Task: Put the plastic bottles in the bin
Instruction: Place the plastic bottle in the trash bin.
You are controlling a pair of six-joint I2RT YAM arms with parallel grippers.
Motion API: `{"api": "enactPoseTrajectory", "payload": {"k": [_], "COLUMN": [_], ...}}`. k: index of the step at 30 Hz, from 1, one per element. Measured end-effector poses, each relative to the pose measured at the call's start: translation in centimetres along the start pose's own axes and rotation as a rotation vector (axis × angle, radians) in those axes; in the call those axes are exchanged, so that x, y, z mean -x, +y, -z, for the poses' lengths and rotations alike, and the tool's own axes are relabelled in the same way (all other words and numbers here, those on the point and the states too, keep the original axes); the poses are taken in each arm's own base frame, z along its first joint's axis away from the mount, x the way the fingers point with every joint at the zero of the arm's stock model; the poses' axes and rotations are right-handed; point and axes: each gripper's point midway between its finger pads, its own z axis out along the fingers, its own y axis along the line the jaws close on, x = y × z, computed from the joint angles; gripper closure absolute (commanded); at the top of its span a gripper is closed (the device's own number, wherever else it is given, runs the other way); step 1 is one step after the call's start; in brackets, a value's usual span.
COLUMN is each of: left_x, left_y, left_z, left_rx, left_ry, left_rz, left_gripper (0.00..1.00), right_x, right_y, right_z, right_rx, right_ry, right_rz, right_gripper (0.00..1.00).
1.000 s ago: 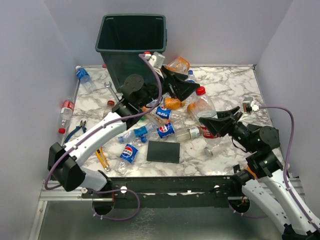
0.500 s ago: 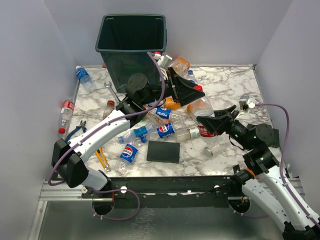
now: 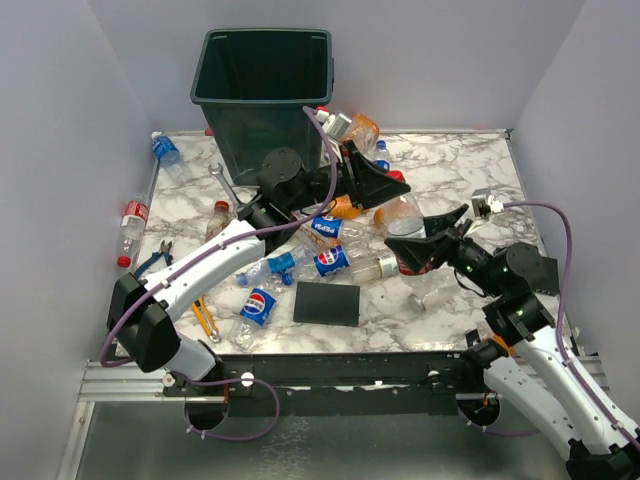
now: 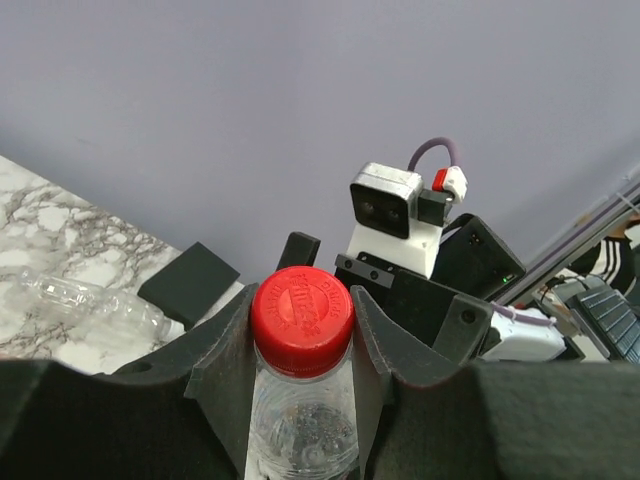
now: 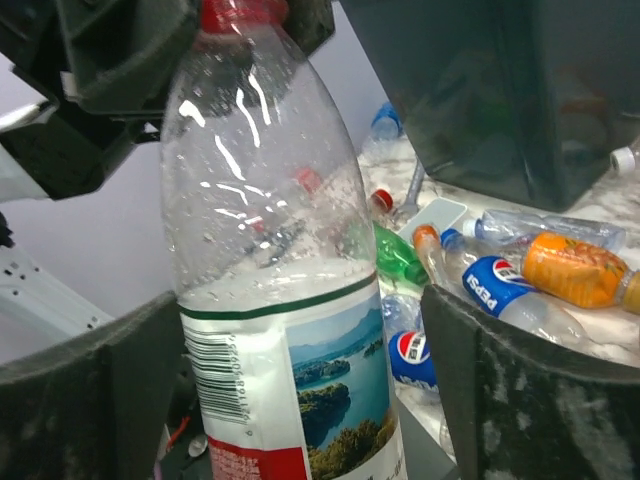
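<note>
Bin (image 3: 262,90) standing at far side of table (image 3: 470,170), dark green, mouth facing up. Showing only dark walls inside, so cannot tell any contents.

Lying outside it on the marble top, other bottles (image 3: 325,260): several with blue labels and one orange, crowding just in front of the bin foot, and two more resting by the left wall.

Leaning to the right of the bin and not in it, one clear bottle (image 5: 270,230) with a landscape label and a red band, cap end raised. Cannot tell whether its base is touching the table.

Gripping it at the top, left pincer (image 4: 302,300), with fingers pressing together on both sides of the red cap (image 3: 397,177).

Standing around its lower part, right pincer (image 3: 418,240), with jaws apart and one finger at each side of the label. Showing a gap on the side toward the bin; on the other side, cannot tell if touching.

Lying near the front edge, flat black plate (image 3: 326,303).
</note>
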Motion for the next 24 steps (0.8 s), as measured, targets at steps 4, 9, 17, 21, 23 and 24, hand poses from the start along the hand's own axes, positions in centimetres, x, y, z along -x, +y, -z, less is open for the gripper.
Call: {"api": "enactPoseTrajectory", "payload": {"k": [4, 9, 17, 21, 23, 24], "left_x": [0.8, 5.2, 24.5, 29.1, 29.8, 29.7], "left_y": [0.2, 1.2, 1.1, 2.9, 5.5, 7.5], "left_z": [0.1, 1.4, 8.2, 11.2, 11.1, 10.8], "left_rx": [0.028, 0.198, 0.690, 0.905, 0.977, 1.010], "left_ry": [-0.035, -0.149, -0.647, -0.802, -0.795, -0.771], "left_rz": [-0.042, -0.229, -0.734, -0.935, -1.007, -1.036], "left_gripper": [1.00, 1.00, 1.00, 1.00, 1.00, 1.00], "right_x": [-0.5, 1.5, 4.9, 2.1, 0.6, 0.2], "right_y": [-0.2, 0.8, 2.0, -1.0, -2.4, -2.7], "right_z": [0.2, 1.4, 5.2, 5.5, 5.5, 5.6], "right_rx": [-0.030, -0.070, -0.137, -0.235, -0.284, -0.297], "right_ry": [0.051, 0.060, -0.108, -0.083, -0.049, -0.041], "right_rz": [-0.016, 0.015, 0.055, -0.003, -0.035, -0.045], "right_gripper": [0.00, 0.00, 0.00, 0.00, 0.00, 0.00]}}
